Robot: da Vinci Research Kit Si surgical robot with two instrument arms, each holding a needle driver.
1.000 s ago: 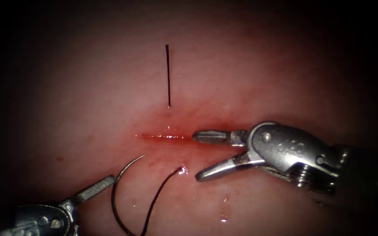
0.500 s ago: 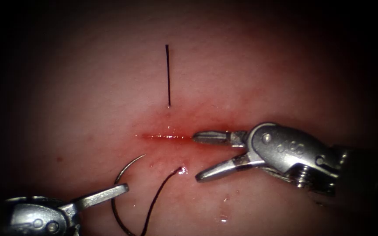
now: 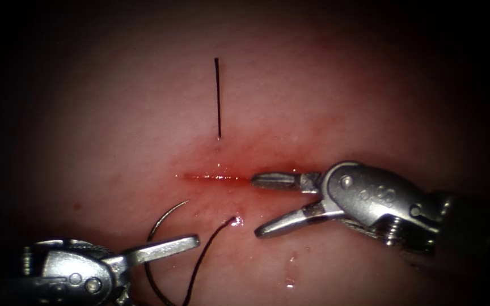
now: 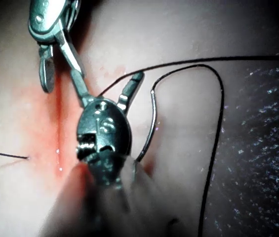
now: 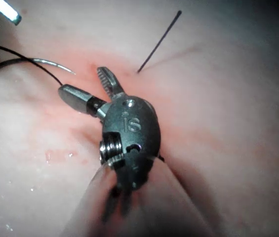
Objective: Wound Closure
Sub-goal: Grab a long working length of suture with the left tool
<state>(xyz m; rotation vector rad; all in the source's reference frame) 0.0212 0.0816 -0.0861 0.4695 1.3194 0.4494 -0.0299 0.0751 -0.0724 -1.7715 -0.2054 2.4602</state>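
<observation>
The cut (image 3: pixel 211 177) is a short red line in the tissue (image 3: pixel 114 124). The curved needle (image 3: pixel 163 218) lies free on the tissue below the cut's left end, tip up, held by neither tool. My left tool (image 3: pixel 168 252) stands open, one jaw lying across the needle's curve; in the left wrist view the left tool (image 4: pixel 107 74) has the needle (image 4: pixel 151 123) just outside one jaw. My right tool (image 3: pixel 255 206) is open and empty, its upper jaw at the cut's right end. Thread (image 3: pixel 208 252) comes out of the tissue below the cut.
A straight thread end (image 3: pixel 218 96) stands out of the tissue above the cut. Red fluid (image 3: pixel 228 164) stains the tissue around the cut. In the right wrist view the open right tool (image 5: pixel 82 81) sits beside the needle tip (image 5: pixel 55 64).
My left tool has moved right, its jaw sliding across the needle towards the thread. The needle, the thread and the right tool have stayed almost still.
</observation>
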